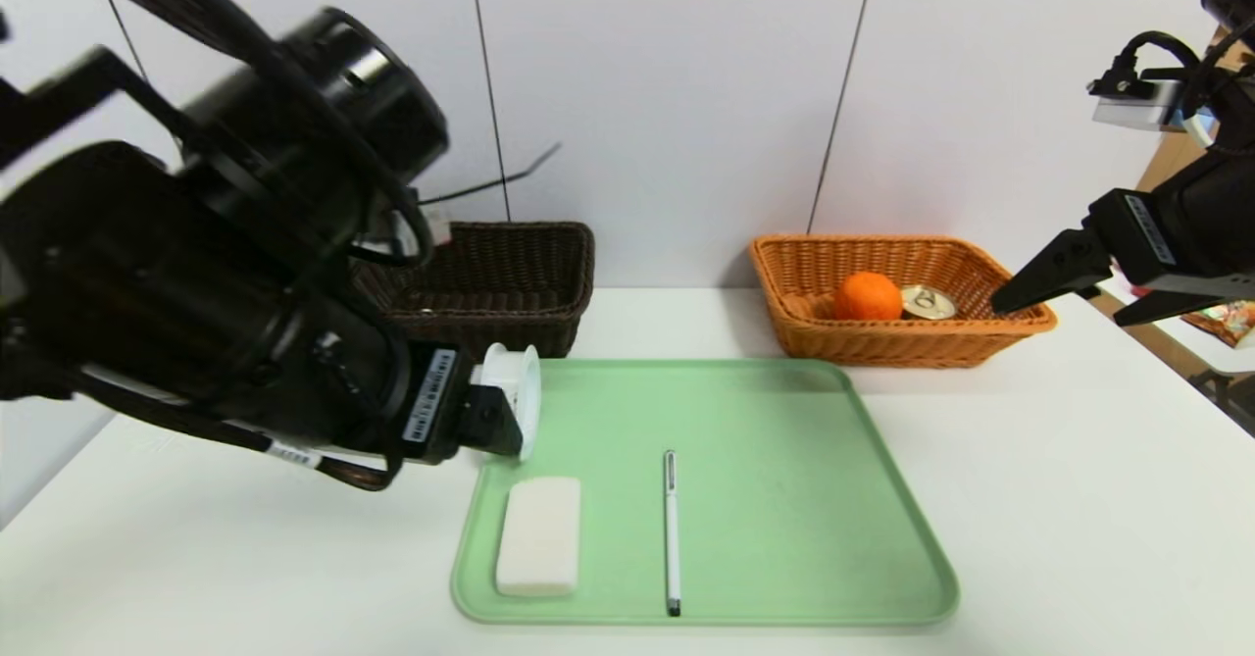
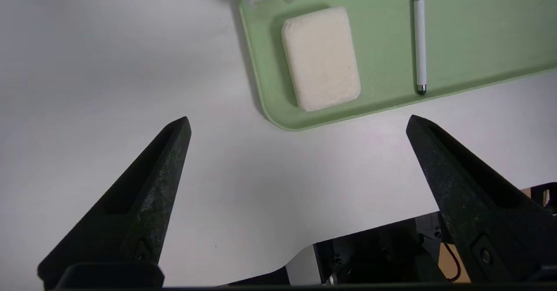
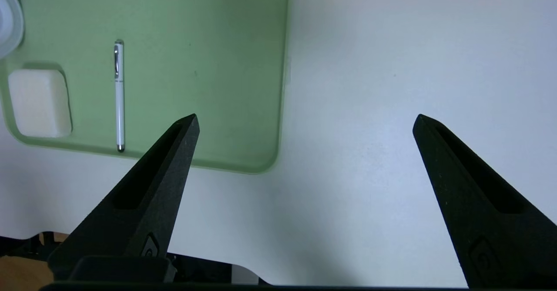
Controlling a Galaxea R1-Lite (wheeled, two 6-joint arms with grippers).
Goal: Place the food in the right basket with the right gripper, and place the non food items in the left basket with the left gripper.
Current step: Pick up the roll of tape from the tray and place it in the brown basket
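White tabletop against a plain wall: we are sorting, with the food already binned.

We are keeping the orange and a can in the tan right basket, where food belongs, so the right end effector is hanging beside that basket's outer rim with its jaws spread and empty. What is lying on the green tray looks non-food: a white block, a pen and a white spool. We are therefore bringing the left end effector, spread wide and empty, above the tabletop near the tray's left corner, probably to load the dark left basket.
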